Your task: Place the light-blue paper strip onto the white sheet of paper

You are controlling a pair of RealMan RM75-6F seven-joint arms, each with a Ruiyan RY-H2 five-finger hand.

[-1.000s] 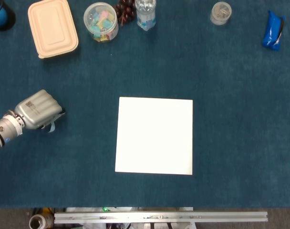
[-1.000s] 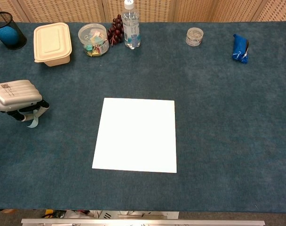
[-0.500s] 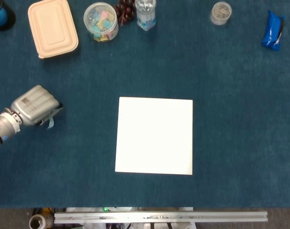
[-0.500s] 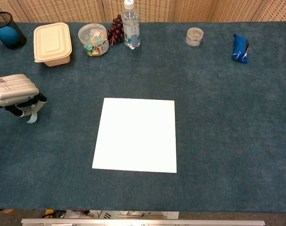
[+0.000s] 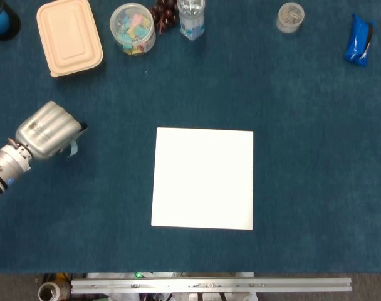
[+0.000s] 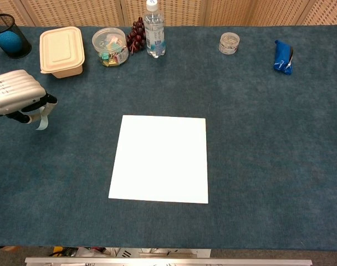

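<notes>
My left hand [image 5: 47,130] [image 6: 16,98] hangs above the table at the far left, fingers curled under. It holds the light-blue paper strip [image 5: 73,148] [image 6: 43,118], which dangles below the fingers. The white sheet of paper [image 5: 203,178] [image 6: 160,158] lies flat in the middle of the blue table, well to the right of the hand, with nothing on it. My right hand shows in neither view.
Along the far edge stand a beige lidded box [image 5: 69,36], a clear tub of coloured clips [image 5: 133,28], dark grapes [image 6: 137,35], a water bottle [image 6: 153,29], a small clear jar [image 5: 291,17] and a blue packet [image 5: 358,40]. A black cup with a blue ball [image 6: 8,36] is far left.
My left hand has risen and shifted toward the far side with the strip hanging from it. The white sheet has not moved.
</notes>
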